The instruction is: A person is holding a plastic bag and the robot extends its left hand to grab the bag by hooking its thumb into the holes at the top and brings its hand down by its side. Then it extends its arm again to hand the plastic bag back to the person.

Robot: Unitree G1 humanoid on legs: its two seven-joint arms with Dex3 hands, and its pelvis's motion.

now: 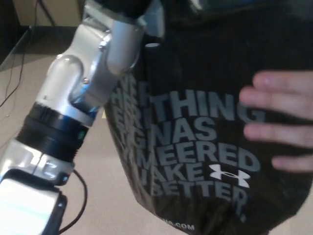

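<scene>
A black plastic bag (205, 147) with grey lettering and a white logo fills most of the head view, lifted high. My left arm's silver wrist (93, 63) rises from the lower left to the top edge. Only the black base of my left hand (122, 5) shows there, at the bag's top left corner. The bag hangs from it, and the hold itself is cut off by the frame. A person's hand (283, 125) comes in from the right, its fingers spread flat against the bag's side.
Tan floor (98, 196) shows beneath the bag and arm. A thin black cable (14, 83) trails across the floor at the left, beside a dark edge and a wooden panel (46, 10) at the upper left.
</scene>
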